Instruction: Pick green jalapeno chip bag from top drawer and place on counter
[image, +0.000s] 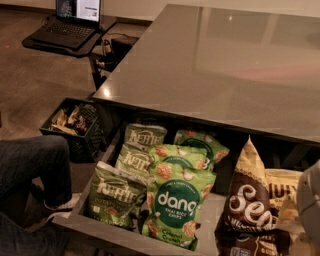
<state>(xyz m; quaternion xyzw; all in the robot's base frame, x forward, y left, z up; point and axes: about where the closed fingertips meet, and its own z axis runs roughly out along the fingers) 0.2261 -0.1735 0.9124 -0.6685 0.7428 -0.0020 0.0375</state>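
— Under the desk's near edge, what crowds the top drawer?
— Three green Kettle bags, crinkled and glossy, lie in a row along its left wall. Just beside them three dang rice-chip bags overlap. At the right end a brown-and-cream bag stands upright, with a yellow bag behind it.
— And the pincer?
— The pale grey pincer sits at the drawer's right end, close against the brown-and-cream bag. Wide or narrow, I cannot tell.
— Around the desk?
— It is a smooth grey slab, glossy with reflections. Off its near left corner a black slatted crate stands on the dull floor, near a jeans-clad leg. Beyond the far left corner, a laptop rests on a small black table.
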